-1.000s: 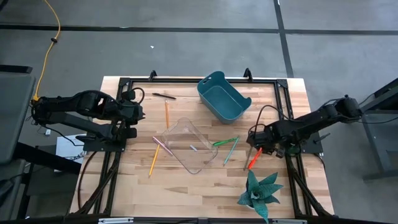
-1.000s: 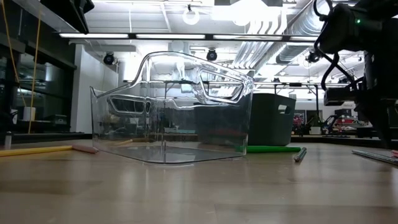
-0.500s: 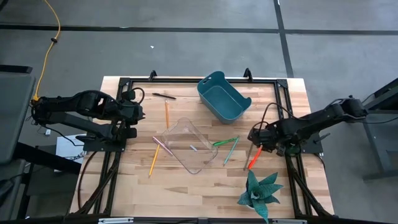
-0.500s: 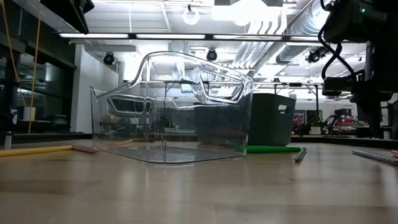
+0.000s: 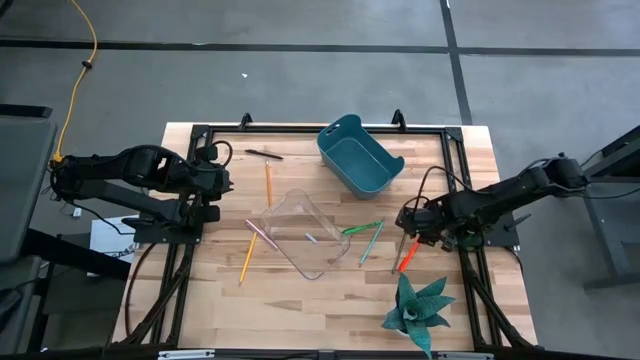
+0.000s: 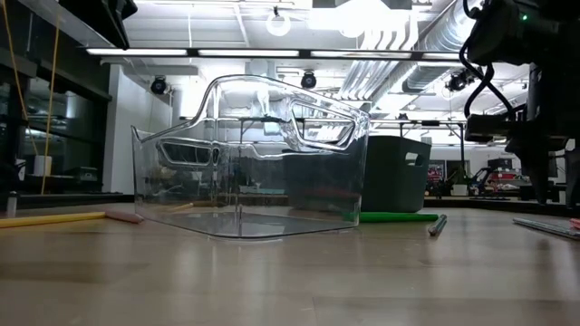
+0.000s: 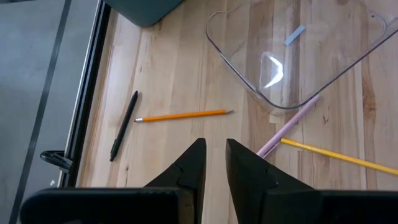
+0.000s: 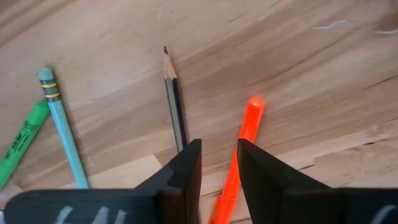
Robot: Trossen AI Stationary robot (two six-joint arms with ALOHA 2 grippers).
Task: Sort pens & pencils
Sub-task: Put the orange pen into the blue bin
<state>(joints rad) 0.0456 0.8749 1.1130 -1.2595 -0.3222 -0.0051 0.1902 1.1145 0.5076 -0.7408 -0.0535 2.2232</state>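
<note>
My right gripper hovers open just above the table near its right edge. A red-orange pen lies flat and runs in between the fingers. A dark sharpened pencil lies beside it, partly under one finger. Farther left lie a teal-blue pencil and a green pen. My left gripper waits at the table's left side, slightly open, above a yellow pencil and a black pen.
A clear plastic bin stands at the table's middle and a teal bin at the far edge. A pink stick and another yellow pencil lie left of the clear bin. A green plant stands at the near right corner.
My right gripper has shifted a little toward the table's far edge, along the red-orange pen. The pens, pencils and bins lie as before.
</note>
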